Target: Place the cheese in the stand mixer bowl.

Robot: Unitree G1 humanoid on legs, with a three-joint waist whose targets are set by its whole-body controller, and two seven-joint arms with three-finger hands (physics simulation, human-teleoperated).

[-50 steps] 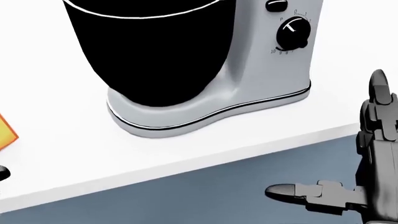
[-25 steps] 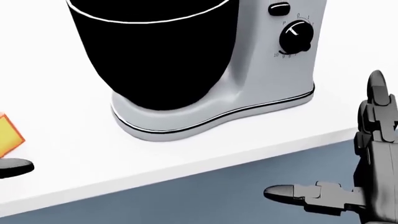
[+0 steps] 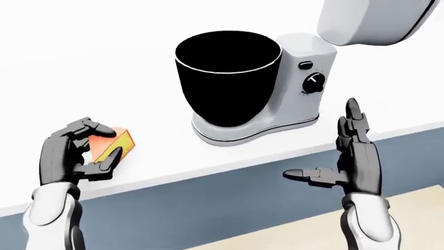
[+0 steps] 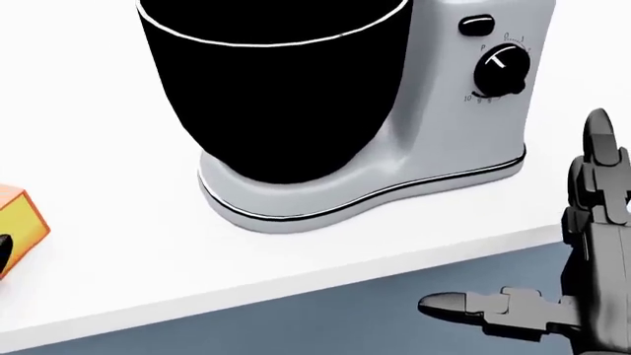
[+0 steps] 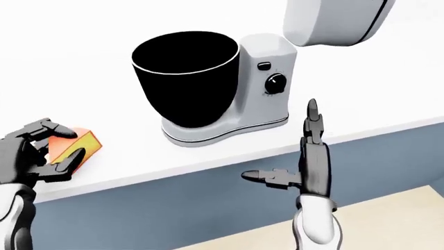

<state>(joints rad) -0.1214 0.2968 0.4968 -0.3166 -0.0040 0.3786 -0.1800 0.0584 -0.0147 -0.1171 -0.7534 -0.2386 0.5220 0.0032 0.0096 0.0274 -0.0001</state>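
The orange cheese wedge lies on the white counter at the left of the left-eye view; its corner shows in the head view. My left hand is open, with its fingers curled over the cheese's top and its thumb at its near face. The black stand mixer bowl sits open-topped on the grey mixer base, to the right of the cheese. My right hand is open and flat, fingers up, below the counter edge to the right of the mixer.
The mixer's head is tilted up at the top right, above the column with its speed dial. A blue-grey cabinet face runs below the counter edge. Beige floor shows at the bottom right.
The head view has shifted, so the mixer and cheese sit further right and lower. My left thumb has come up against the cheese. The right hand has not moved.
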